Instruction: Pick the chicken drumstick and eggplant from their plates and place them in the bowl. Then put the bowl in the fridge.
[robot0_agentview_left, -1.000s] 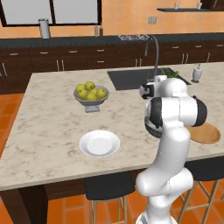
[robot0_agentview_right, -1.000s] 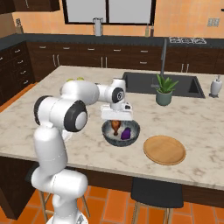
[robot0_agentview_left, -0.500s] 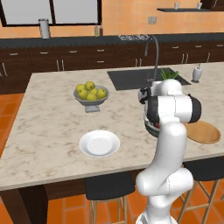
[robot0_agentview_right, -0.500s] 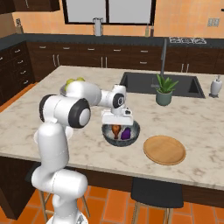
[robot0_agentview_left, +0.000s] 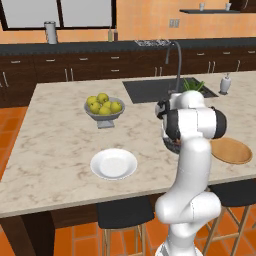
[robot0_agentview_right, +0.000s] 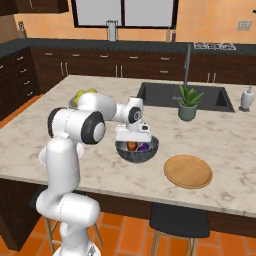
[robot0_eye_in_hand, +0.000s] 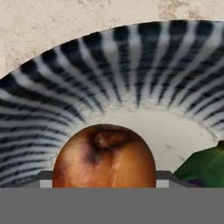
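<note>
The dark grey speckled bowl (robot0_agentview_right: 136, 151) stands on the island counter, and its striped whitish inside (robot0_eye_in_hand: 131, 87) shows in the hand view. In it lie the orange-brown chicken drumstick (robot0_agentview_right: 131, 146) (robot0_eye_in_hand: 104, 157) and the dark purple eggplant (robot0_agentview_right: 143, 147), whose green cap (robot0_eye_in_hand: 205, 168) shows at the right. My gripper (robot0_agentview_right: 133, 141) hangs just over the bowl, closed, with a fingertip (robot0_eye_in_hand: 165, 176) on either side of the drumstick, holding it. The white plate (robot0_agentview_left: 114, 163) and the tan wooden plate (robot0_agentview_right: 188, 171) (robot0_agentview_left: 230, 150) are bare. In the left base view my arm hides most of the bowl.
A grey pedestal bowl of yellow-green fruit (robot0_agentview_left: 104, 109) stands behind the white plate. A potted plant (robot0_agentview_right: 188, 104) sits by the sink (robot0_agentview_right: 165, 95), with a soap bottle (robot0_agentview_right: 245, 98) further right. Stools (robot0_agentview_right: 180, 220) stand under the counter's near edge.
My hand has sunk a little closer over the bowl. The bowl and its contents have shifted slightly back; both plates have stayed put.
</note>
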